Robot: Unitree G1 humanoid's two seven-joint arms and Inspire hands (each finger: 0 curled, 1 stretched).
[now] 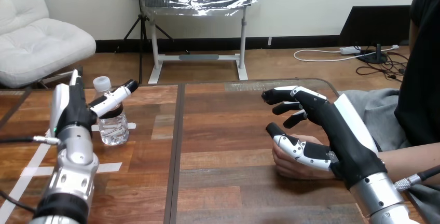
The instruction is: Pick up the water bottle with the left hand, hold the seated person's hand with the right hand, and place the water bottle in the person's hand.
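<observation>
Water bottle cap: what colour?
White cap on a clear water bottle; best seen in the head view.

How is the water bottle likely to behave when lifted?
The water bottle looks like clear thin plastic, so it probably dents under a hard squeeze. It stands upright, tall and narrow, so a sideways nudge could tip it.
</observation>
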